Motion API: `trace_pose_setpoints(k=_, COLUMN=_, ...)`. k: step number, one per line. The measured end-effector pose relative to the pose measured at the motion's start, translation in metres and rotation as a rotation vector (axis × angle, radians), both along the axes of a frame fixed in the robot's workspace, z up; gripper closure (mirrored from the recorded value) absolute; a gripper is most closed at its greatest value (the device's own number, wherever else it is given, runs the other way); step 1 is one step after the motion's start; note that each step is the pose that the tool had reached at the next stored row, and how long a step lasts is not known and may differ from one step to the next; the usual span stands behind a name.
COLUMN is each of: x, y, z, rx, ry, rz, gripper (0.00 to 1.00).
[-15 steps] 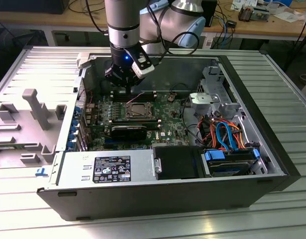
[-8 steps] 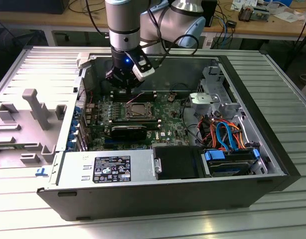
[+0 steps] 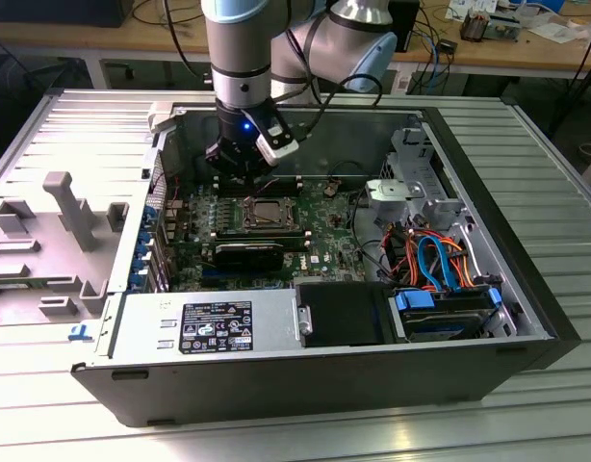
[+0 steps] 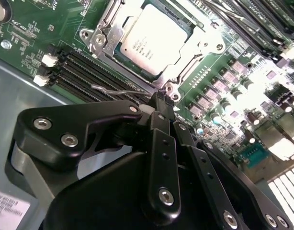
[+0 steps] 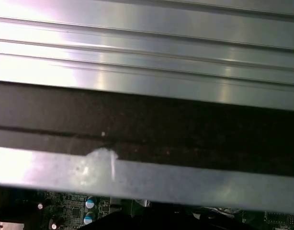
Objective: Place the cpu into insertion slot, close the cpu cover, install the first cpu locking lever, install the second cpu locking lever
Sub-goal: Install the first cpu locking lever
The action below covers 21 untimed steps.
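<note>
Silver cpu [image 4: 154, 38] already sits in the slot [image 4: 183, 72] with the cover [image 4: 103, 37] framing it. Your end effector [image 4: 159, 98] is pinched shut, holding nothing, tips right by a thin wire lever [image 4: 113, 89] — slip off it and you'd likely gouge the board [image 4: 223, 62] or the memory slots [image 4: 82, 72].

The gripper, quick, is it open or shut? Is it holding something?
Gripper: fingers shut together, holding nothing, tips just beside the insertion slot where the cpu already sits.
</note>
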<state>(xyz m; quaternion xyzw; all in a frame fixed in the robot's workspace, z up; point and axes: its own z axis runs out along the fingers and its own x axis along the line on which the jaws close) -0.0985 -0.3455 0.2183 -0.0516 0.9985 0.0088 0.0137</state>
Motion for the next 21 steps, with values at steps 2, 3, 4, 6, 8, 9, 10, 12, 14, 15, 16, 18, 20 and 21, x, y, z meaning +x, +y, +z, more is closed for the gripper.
trace_pose_setpoints(k=2, x=0.001, y=0.0, z=-0.0028, rx=-0.0001, ry=0.0001, rz=0.0, gripper=0.89)
trace_pose_setpoints(k=3, x=0.001, y=0.0001, z=-0.004, rx=-0.0002, ry=0.0001, rz=0.0, gripper=0.89)
trace_pose_setpoints(k=4, x=0.002, y=0.0001, z=-0.0049, rx=-0.0001, ry=0.0002, rz=0.0, gripper=0.89)
trace_pose_setpoints(k=6, x=0.002, y=0.0003, z=-0.0058, rx=-0.0002, ry=0.0001, rz=0.001, gripper=0.89)
trace_pose_setpoints(k=8, x=0.002, y=0.0003, z=-0.0068, rx=-0.0001, ry=0.0001, rz=0.004, gripper=0.89)
trace_pose_setpoints(k=9, x=0.002, y=0.0003, z=-0.0071, rx=-0.0003, ry=0.0003, rz=0.007, gripper=0.89)
trace_pose_setpoints(k=10, x=0.002, y=0.0003, z=-0.0072, rx=-0.0003, ry=0.0004, rz=0.008, gripper=0.89)
trace_pose_setpoints(k=12, x=0.007, y=0.0003, z=-0.0074, rx=-0.0001, ry=0.0002, rz=0.013, gripper=0.89)
trace_pose_setpoints(k=14, x=0.011, y=0.0003, z=-0.0076, rx=-0.0001, ry=0.0001, rz=0.014, gripper=0.89)
trace_pose_setpoints(k=15, x=0.014, y=0.0003, z=-0.0076, rx=-0.0001, ry=0.0002, rz=0.015, gripper=0.89)
trace_pose_setpoints(k=16, x=0.016, y=0.0003, z=-0.0076, rx=0.0001, ry=0.0001, rz=0.015, gripper=0.89)
trace_pose_setpoints(k=18, x=0.019, y=0.0003, z=-0.0077, rx=0.0004, ry=0.0001, rz=0.016, gripper=0.89)
trace_pose_setpoints(k=20, x=0.022, y=0.0003, z=-0.0077, rx=0.0005, ry=0.0001, rz=0.016, gripper=0.89)
trace_pose_setpoints(k=21, x=0.022, y=0.0003, z=-0.0077, rx=0.0006, ry=0.0, rz=0.016, gripper=0.89)
